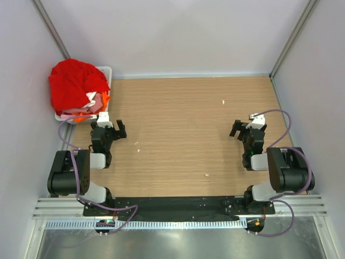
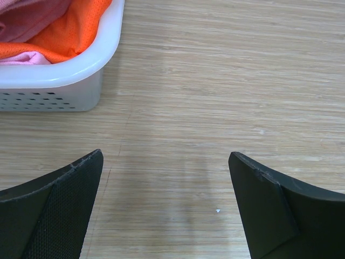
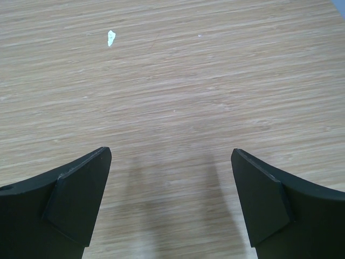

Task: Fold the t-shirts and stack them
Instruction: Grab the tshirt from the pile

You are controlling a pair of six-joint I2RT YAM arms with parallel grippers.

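Note:
A pile of t-shirts fills a white slotted basket at the table's far left corner. A big bright red t-shirt lies heaped on top, with pink, white and orange cloth bunched under it. The left wrist view shows the basket's corner with orange cloth and pink cloth inside. My left gripper hangs open just in front of the basket, nothing between its fingers. Over bare wood at the right, my right gripper also stands open and empty.
The wooden tabletop carries a few small white specks. Pale walls close in the left, back and right sides. Both arm bases sit on a black rail at the near edge.

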